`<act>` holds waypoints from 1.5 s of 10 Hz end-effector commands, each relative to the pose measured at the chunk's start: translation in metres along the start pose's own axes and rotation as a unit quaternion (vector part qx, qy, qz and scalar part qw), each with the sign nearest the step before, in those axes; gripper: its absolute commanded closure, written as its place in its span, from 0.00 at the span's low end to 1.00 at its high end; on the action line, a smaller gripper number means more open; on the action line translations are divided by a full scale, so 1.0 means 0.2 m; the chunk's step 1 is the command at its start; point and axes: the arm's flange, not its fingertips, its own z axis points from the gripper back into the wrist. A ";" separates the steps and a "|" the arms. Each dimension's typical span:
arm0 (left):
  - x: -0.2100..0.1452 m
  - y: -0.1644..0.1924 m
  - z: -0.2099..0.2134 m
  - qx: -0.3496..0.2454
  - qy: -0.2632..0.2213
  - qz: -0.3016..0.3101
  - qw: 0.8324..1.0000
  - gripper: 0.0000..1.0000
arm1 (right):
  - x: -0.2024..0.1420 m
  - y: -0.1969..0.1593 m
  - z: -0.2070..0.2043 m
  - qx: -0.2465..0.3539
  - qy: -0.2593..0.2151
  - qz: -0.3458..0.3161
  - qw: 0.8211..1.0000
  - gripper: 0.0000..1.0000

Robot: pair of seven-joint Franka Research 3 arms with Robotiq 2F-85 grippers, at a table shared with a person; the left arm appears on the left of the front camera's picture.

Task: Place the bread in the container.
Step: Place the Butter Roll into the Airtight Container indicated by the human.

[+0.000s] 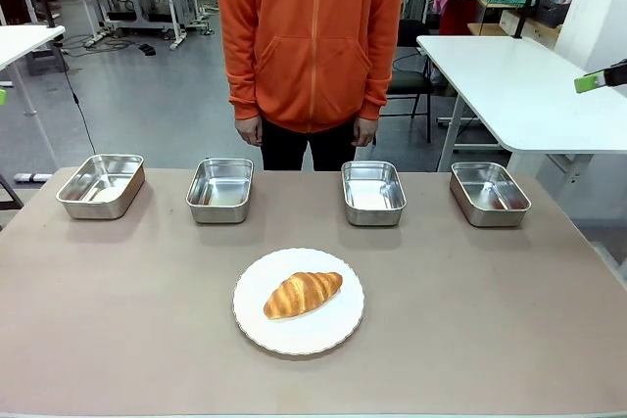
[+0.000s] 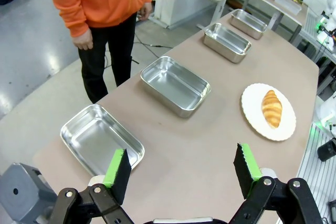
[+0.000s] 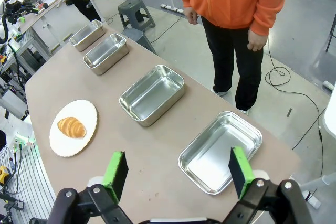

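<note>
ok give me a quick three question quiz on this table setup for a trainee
1. What does the croissant rest on?
A) a steel pan
B) the white plate
C) a napkin
2. Fill in: the number of steel pans in the row beyond the plate is ____.
3. True or false: the left gripper and the right gripper both stand open, holding nothing.

Key: 1 B; 2 four; 3 true.
</note>
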 end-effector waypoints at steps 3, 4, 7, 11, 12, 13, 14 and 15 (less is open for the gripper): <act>0.00 0.00 0.00 0.001 -0.001 -0.001 1.000 0.00 | 0.01 0.00 0.00 -0.004 -0.003 0.002 1.000 0.00; 0.00 0.00 0.00 0.001 -0.001 -0.001 1.000 0.00 | 0.01 0.00 0.00 -0.004 -0.003 0.002 1.000 0.00; 0.00 0.00 0.00 0.001 -0.001 -0.001 1.000 0.00 | 0.01 0.00 0.00 -0.004 -0.003 0.002 1.000 0.00; 0.00 0.00 0.00 0.001 -0.001 -0.001 1.000 0.00 | 0.01 0.00 0.00 -0.004 -0.003 0.002 1.000 0.00; 0.00 0.00 0.00 0.001 -0.001 -0.001 1.000 0.00 | 0.01 0.00 0.00 -0.004 -0.003 0.002 1.000 0.00; 0.00 0.00 0.00 0.001 -0.001 -0.001 1.000 0.00 | 0.01 0.00 0.00 -0.004 -0.003 0.002 1.000 0.00; 0.00 0.00 0.00 0.001 -0.001 -0.001 1.000 0.00 | 0.01 0.00 0.00 -0.004 -0.003 0.002 1.000 0.00; 0.00 0.00 0.00 0.001 -0.001 -0.001 1.000 0.00 | 0.01 0.00 0.00 -0.004 -0.003 0.002 1.000 0.00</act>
